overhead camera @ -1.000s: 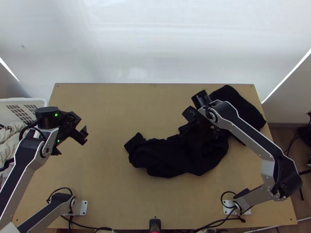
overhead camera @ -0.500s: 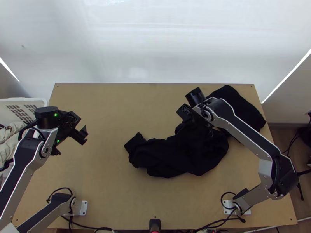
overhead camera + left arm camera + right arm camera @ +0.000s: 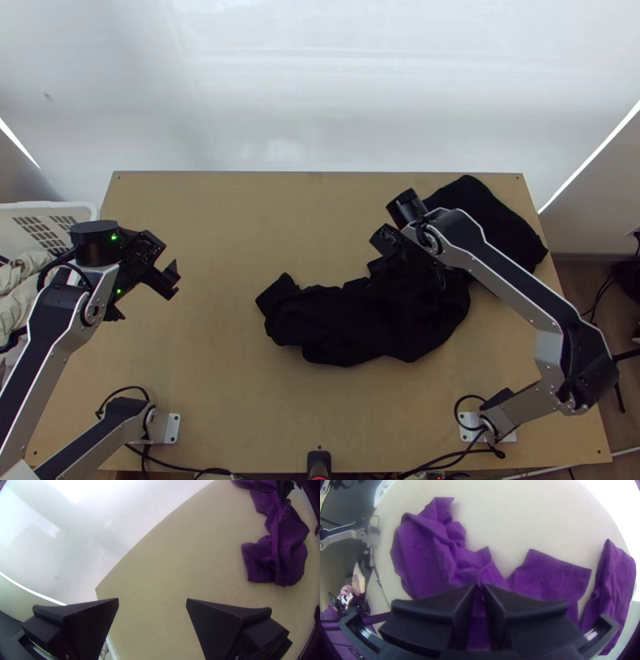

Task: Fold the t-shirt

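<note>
While the left arm's base (image 3: pixel 171 429) and the right arm's base (image 3: pixel 480 427) sit at the near side of the wooden counter (image 3: pixel 216 360), a little black thing (image 3: pixel 318 462) stands at the middle of the near edge, and black wires (image 3: pixel 172 466) lie close to it.

Farther in, the dark t-shirt (image 3: pixel 344 328) lies on the counter in a crumpled heap, right of the middle. One end of it sticks out to the left. In the right wrist view, part of it lies flatter and has a straight edge.

The right tool (image 3: pixel 387 240) is over the back part of the t-shirt. It is squeezed almost closed and pinches a bit of the cloth in a small fold.

The left tool (image 3: pixel 146 296) is over the left part of the counter, well apart from the t-shirt. It is wide open and has nothing in it.

Past the left edge is a white basket (image 3: pixel 76 210) with pale clothes (image 3: pixel 20 276) in it. Another dark cloth (image 3: pixel 500 224) lies at the far right corner, behind the right arm. At the very back is a big white wall (image 3: pixel 320 96).
</note>
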You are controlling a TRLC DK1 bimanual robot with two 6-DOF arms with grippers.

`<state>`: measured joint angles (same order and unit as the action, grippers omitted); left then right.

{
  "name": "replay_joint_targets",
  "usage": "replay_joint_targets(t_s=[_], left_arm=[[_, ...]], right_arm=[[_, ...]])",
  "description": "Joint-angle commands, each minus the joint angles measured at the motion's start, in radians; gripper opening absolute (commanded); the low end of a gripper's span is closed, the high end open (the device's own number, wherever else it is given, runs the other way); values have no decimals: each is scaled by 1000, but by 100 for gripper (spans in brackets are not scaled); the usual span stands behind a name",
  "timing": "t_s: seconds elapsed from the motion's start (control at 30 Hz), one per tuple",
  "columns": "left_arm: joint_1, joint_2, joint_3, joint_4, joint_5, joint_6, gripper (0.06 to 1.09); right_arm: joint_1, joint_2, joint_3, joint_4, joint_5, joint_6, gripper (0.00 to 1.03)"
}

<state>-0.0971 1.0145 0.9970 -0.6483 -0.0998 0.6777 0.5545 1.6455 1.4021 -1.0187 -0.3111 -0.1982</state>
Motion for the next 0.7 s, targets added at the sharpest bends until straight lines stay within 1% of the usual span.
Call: replay_joint_targets(t_s=[0.0, 0.17, 0.3, 0.5, 0.67], left_arm=[[0, 1, 5, -1, 0, -1, 104], [-1, 2, 3, -1, 0, -1, 104], [-7, 4, 3, 3, 0, -6, 104], [-9, -11, -3, -4, -9, -9, 104], [-9, -27, -15, -13, -17, -7, 104]], right_arm=[[62, -29, 26, -67, 0, -10, 3], [171, -12, 146, -116, -2, -15, 3], [308, 33, 238, -142, -3, -17, 3], [510, 112, 298, -189, -11, -64, 3], [639, 134, 313, -198, -89, -106, 3]])
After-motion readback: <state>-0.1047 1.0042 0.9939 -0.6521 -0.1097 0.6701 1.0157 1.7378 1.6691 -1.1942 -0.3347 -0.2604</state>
